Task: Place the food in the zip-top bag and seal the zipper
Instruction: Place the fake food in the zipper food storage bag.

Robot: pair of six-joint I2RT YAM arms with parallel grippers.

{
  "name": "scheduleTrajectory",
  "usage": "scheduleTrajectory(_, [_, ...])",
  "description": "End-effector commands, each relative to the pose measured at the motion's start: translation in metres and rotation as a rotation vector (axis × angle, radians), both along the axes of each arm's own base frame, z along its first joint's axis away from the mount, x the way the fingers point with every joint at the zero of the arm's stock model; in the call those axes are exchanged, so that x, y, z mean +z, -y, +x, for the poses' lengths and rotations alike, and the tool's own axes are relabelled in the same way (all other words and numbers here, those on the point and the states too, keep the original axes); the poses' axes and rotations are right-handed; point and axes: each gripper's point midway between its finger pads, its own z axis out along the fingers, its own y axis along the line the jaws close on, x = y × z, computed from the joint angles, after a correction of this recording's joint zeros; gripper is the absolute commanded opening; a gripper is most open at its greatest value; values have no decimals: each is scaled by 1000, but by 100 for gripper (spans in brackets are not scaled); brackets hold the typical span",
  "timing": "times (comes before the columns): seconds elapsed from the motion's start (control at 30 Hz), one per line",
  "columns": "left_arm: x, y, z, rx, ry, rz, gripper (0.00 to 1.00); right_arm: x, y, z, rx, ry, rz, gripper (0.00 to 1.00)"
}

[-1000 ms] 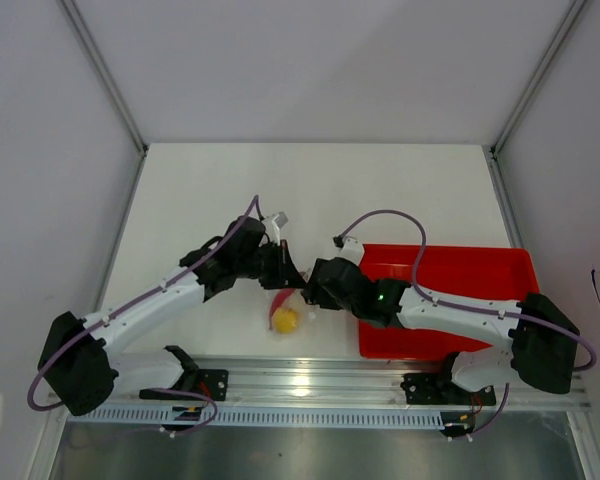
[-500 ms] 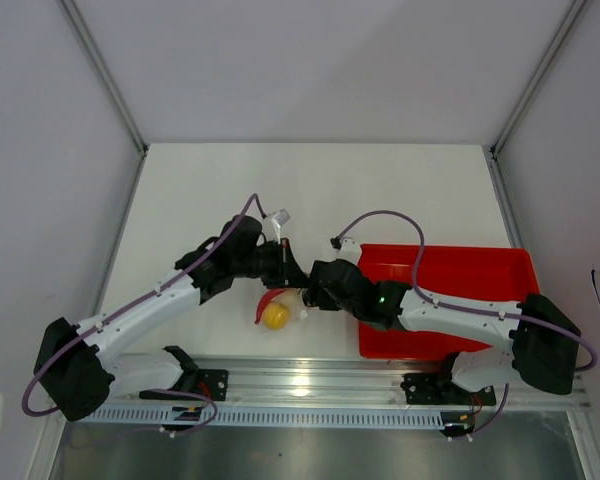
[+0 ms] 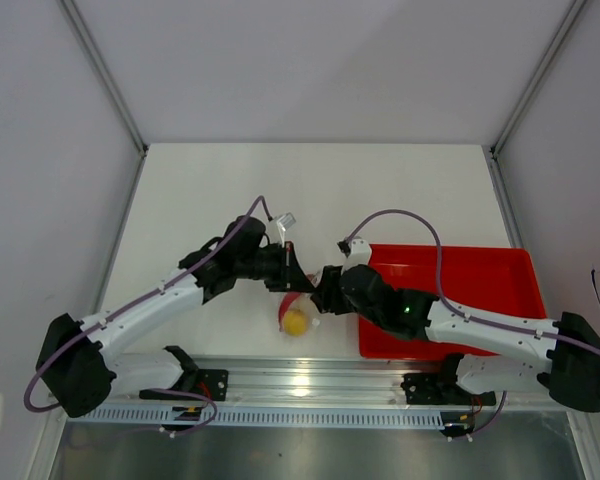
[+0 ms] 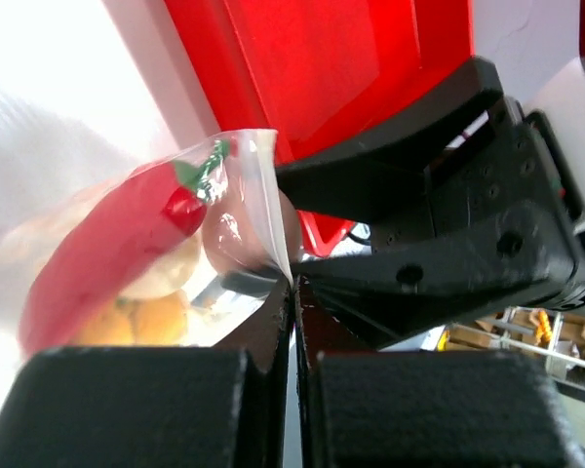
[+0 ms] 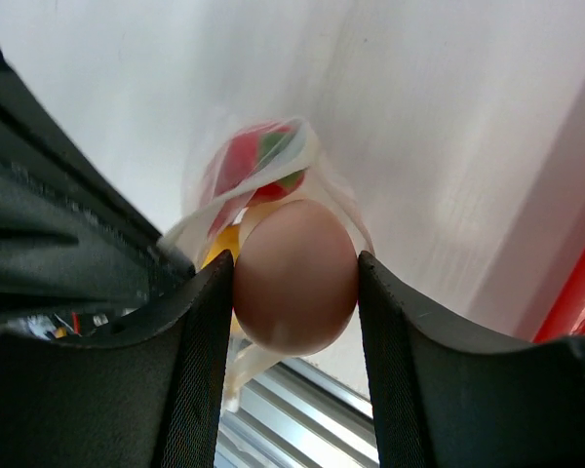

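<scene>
The clear zip-top bag (image 3: 294, 312) hangs between my two grippers above the table's near edge. Inside it I see a yellow-orange ball (image 3: 296, 322), a red chili-shaped piece (image 4: 107, 253) and a pale rounded piece (image 4: 166, 278). My left gripper (image 4: 294, 285) is shut on the bag's upper edge (image 4: 265, 210); in the top view it (image 3: 286, 266) is just left of the right gripper (image 3: 324, 291). My right gripper (image 5: 294, 259) is shut on a cream-brown egg (image 5: 295, 288) at the bag's mouth. I cannot make out the red zipper strip.
The red tray (image 3: 500, 268) lies to the right of the bag, under the right arm; it also fills the top of the left wrist view (image 4: 351, 78). The aluminium rail (image 3: 310, 385) runs along the near edge below the bag.
The hanging bag with the yellow ball swung left and then back right. Both grippers shifted slightly right, and the right arm's elbow moved toward the right.
</scene>
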Motion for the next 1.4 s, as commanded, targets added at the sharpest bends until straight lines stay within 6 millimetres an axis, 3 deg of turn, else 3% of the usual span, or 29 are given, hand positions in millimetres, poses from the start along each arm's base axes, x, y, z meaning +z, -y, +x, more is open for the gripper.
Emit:
scheduleTrajectory(0.0, [15,9,11,-22,77,-34,1,16,-16,-18,153,64,62,1])
scheduleTrajectory(0.23, [17,18,2,-135,79,-65,1,12,-14,-24,252,132,29,2])
scheduleTrajectory(0.37, [18,20,-8,-204,68,-86,1,17,-7,-17,228,186,11,3])
scheduleTrajectory(0.43, [19,20,-12,-224,57,-93,1,19,-4,-16,215,196,-1,12])
scheduleTrajectory(0.5, [19,20,-14,-231,53,-97,1,14,4,-11,178,190,-43,29])
scheduleTrajectory(0.57, [20,20,-15,-236,50,-102,1,13,8,-9,149,178,-57,37])
scheduleTrajectory(0.6, [18,19,-15,-234,47,-98,1,11,12,-7,131,171,-73,47])
scheduleTrajectory(0.7, [15,18,-17,-234,35,-89,0,12,16,-8,99,139,-78,59])
scheduleTrajectory(0.77, [11,16,-18,-236,28,-84,1,16,16,-10,93,127,-64,62])
scheduleTrajectory(0.8, [11,16,-19,-235,25,-83,0,16,17,-12,90,124,-62,72])
scheduleTrajectory(0.83, [9,15,-21,-238,20,-84,1,19,16,-13,88,121,-51,73])
scheduleTrajectory(0.87, [9,15,-22,-241,17,-89,1,20,16,-14,89,119,-47,80])
scheduleTrajectory(1.07, [8,12,-22,-235,28,-77,1,38,11,-19,91,130,-25,83])
scheduleTrajectory(1.1, [7,11,-22,-226,24,-67,1,52,8,-19,85,143,-7,83])
scheduleTrajectory(1.2, [11,10,-20,-213,40,-71,1,69,5,-24,88,156,-5,84])
scheduleTrajectory(1.37, [14,11,-19,-213,40,-74,1,74,6,-27,87,145,11,84])
